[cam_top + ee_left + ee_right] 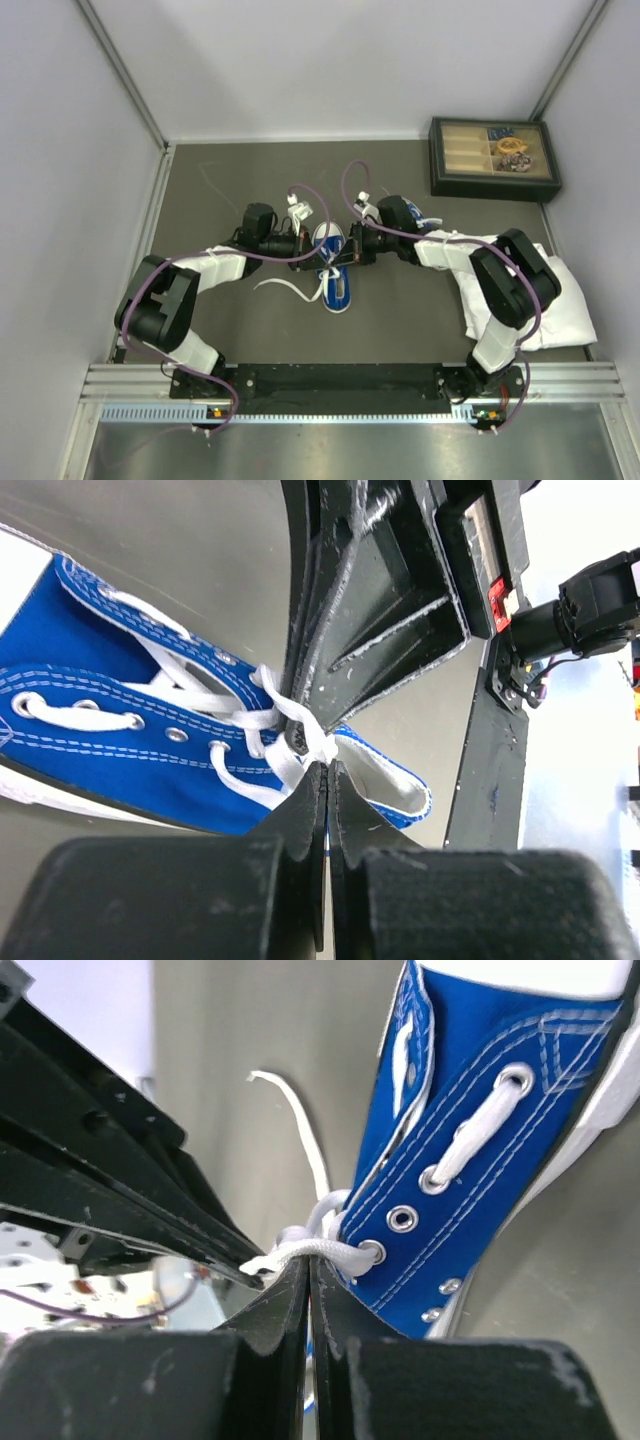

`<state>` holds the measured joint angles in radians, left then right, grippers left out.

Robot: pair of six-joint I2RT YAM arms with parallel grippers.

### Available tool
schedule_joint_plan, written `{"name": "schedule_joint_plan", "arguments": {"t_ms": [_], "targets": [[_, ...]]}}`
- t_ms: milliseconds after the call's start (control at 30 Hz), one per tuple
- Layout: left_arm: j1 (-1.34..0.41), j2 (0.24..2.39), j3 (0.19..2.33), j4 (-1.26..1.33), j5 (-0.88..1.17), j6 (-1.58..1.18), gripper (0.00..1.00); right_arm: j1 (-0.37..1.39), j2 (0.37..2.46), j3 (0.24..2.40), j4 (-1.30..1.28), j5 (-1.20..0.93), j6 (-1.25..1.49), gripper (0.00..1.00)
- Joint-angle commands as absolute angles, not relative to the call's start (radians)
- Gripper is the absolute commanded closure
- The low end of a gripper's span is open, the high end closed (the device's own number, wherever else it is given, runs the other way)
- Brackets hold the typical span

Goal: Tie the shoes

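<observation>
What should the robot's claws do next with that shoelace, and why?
Probably draw the two claws gently apart. The left claw and right claw are both shut on the white laces, bunched at the top eyelets of the blue sneaker, so pulling outward would likely tighten them.

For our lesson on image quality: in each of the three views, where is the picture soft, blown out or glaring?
Top external: evenly lit and sharp, with a faint sheen on the metal sheet. Left wrist: the left fingers blur close up, the right edge washes out white, the sneaker is crisp. Right wrist: the right fingers are soft, the lace sharp.
</observation>
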<state>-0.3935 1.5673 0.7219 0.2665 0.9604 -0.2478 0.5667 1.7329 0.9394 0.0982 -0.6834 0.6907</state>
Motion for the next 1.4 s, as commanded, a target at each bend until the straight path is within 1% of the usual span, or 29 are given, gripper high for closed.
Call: {"name": "schedule_joint_plan", "arguments": {"t_ms": [0, 33, 233, 267, 433, 533, 567, 600, 667, 700, 833, 867, 900, 933, 1033, 1167, 1300, 1367], "targets": [[-0.400, 1.529, 0.707, 0.351, 0.969, -0.279, 1.00, 0.563, 1.721, 0.855, 0.412, -0.747, 0.877, 1.00], [-0.400, 1.528, 0.706, 0.353, 0.968, -0.279, 1.00, 0.563, 1.726, 0.844, 0.487, -0.749, 0.897, 1.00], [-0.413, 1.526, 0.698, 0.359, 0.962, -0.284, 1.00, 0.557, 1.759, 0.750, 0.739, -0.755, 1.049, 1.00], [-0.414, 1.526, 0.696, 0.357, 0.965, -0.282, 1.00, 0.552, 1.770, 0.726, 0.829, -0.750, 1.092, 1.00], [-0.420, 1.529, 0.695, 0.334, 0.960, -0.270, 1.00, 0.541, 1.813, 0.690, 0.989, -0.750, 1.184, 1.00], [-0.425, 1.531, 0.704, 0.301, 0.950, -0.244, 0.93, 0.540, 1.847, 0.675, 1.081, -0.749, 1.235, 1.00], [-0.426, 1.531, 0.721, 0.241, 0.943, -0.198, 0.90, 0.540, 1.856, 0.670, 1.110, -0.750, 1.245, 1.00], [-0.428, 1.523, 0.727, 0.209, 0.937, -0.177, 0.83, 0.540, 1.871, 0.669, 1.147, -0.753, 1.253, 1.00], [-0.425, 1.509, 0.750, 0.114, 0.922, -0.108, 0.76, 0.540, 1.881, 0.667, 1.160, -0.756, 1.261, 1.00], [-0.425, 1.490, 0.755, 0.086, 0.919, -0.083, 0.67, 0.540, 1.882, 0.666, 1.166, -0.758, 1.261, 1.00], [-0.425, 1.408, 0.773, -0.081, 0.888, 0.066, 0.56, 0.538, 1.896, 0.655, 1.198, -0.761, 1.266, 1.00], [-0.422, 1.391, 0.781, -0.113, 0.885, 0.122, 0.55, 0.538, 1.896, 0.652, 1.203, -0.759, 1.266, 1.00], [-0.417, 1.359, 0.791, -0.200, 0.884, 0.150, 0.54, 0.538, 1.896, 0.652, 1.203, -0.759, 1.267, 1.00], [-0.411, 1.347, 0.802, -0.228, 0.882, 0.175, 0.52, 0.538, 1.898, 0.650, 1.206, -0.759, 1.266, 1.00], [-0.364, 1.313, 0.822, -0.279, 0.894, 0.189, 0.50, 0.538, 1.898, 0.649, 1.204, -0.758, 1.264, 1.00], [-0.261, 1.319, 0.837, -0.236, 0.890, 0.132, 0.50, 0.538, 1.902, 0.647, 1.204, -0.755, 1.264, 1.00], [-0.235, 1.373, 0.848, -0.174, 0.864, 0.104, 0.49, 0.538, 1.901, 0.647, 1.192, -0.753, 1.258, 1.00], [-0.236, 1.399, 0.860, -0.146, 0.847, 0.094, 0.50, 0.538, 1.899, 0.649, 1.189, -0.755, 1.253, 1.00]]}}
